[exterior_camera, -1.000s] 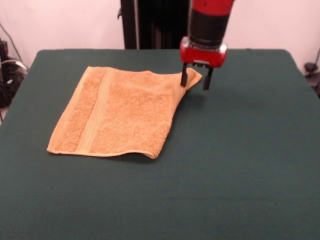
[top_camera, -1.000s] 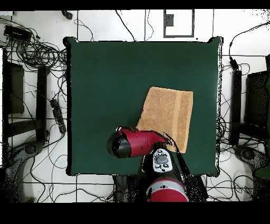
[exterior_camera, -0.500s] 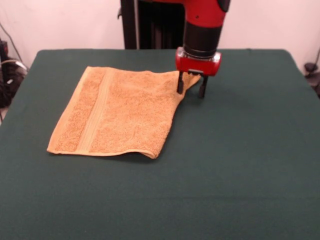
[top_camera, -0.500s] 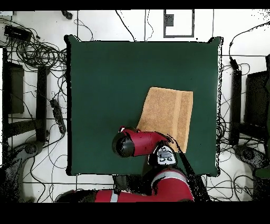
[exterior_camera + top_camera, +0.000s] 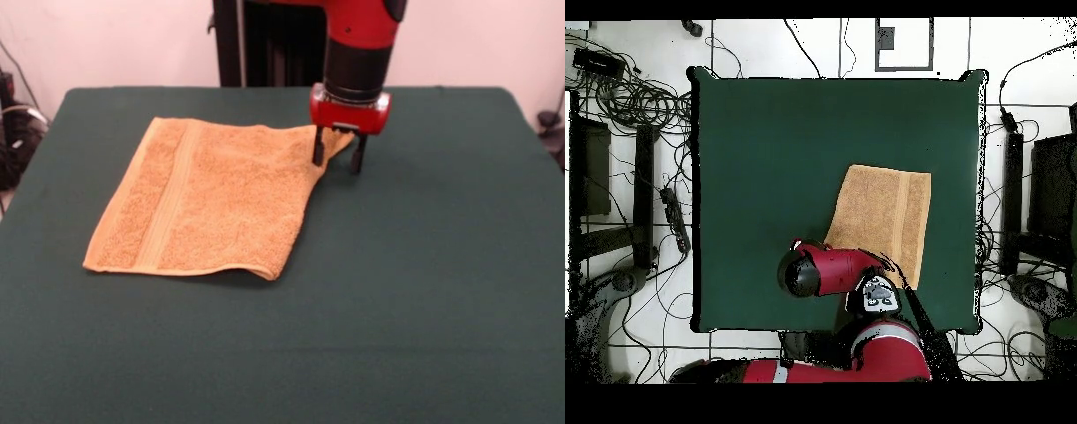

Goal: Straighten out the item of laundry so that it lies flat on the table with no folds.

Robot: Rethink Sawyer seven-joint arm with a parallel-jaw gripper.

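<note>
At towel [image 5: 221,199] far corner, tool [image 5: 336,152] unmoved since 0.5 s ago, fingers apart astride corner.

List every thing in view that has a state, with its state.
towel: folded over on itself, lying on the table, far right corner as the front view shows it lifted slightly between the gripper's fingers.
gripper: open, fingers straddling the towel's corner, down close to the table.
table: bears the towel.
</note>
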